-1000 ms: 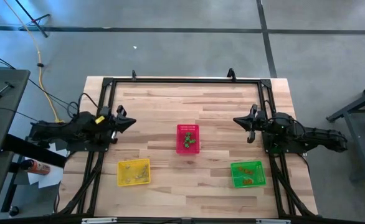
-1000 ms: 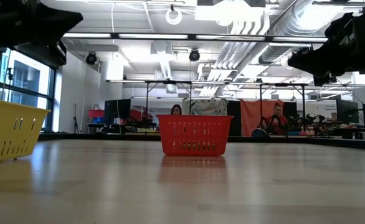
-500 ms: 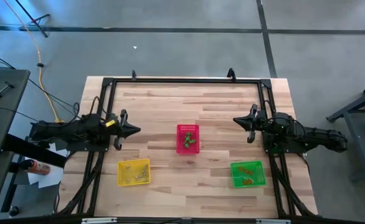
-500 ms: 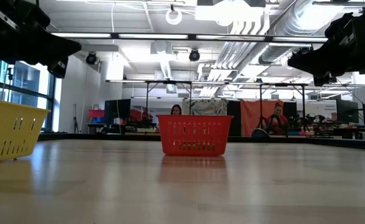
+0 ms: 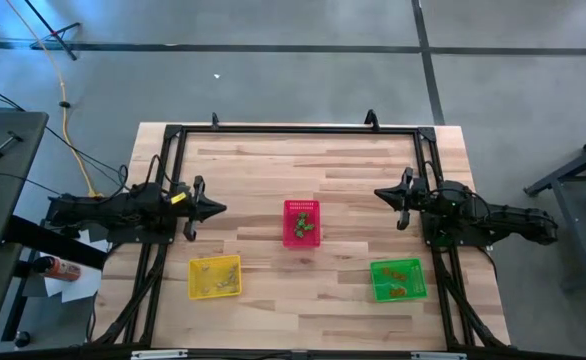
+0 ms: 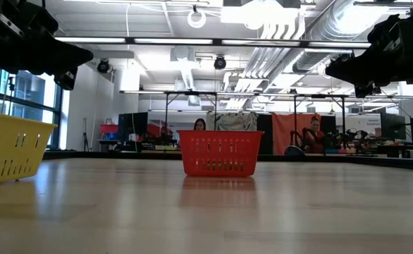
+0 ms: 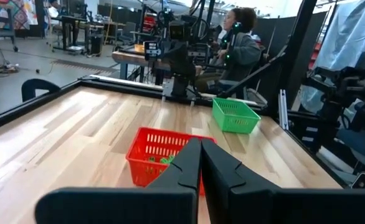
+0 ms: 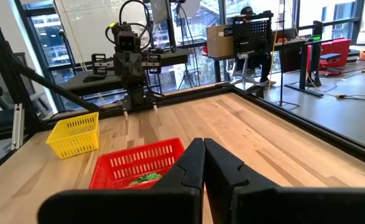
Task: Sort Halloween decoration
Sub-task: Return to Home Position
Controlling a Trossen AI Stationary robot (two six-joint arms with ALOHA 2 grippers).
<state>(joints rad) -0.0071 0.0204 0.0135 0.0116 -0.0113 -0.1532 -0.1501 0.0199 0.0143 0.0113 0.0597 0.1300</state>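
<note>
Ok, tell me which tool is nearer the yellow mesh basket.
Left. The left tool hovers close by the yellow mesh basket, on the same side of the table; the right tool is across the table, beyond the red mesh basket.

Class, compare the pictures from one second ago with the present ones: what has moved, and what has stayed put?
The left gripper swung slightly inward over the table, toward the red basket, then stopped; it is shut and holds nothing. The right gripper, also shut, did not move. The red basket, the yellow basket and the green basket stayed in place.
</note>
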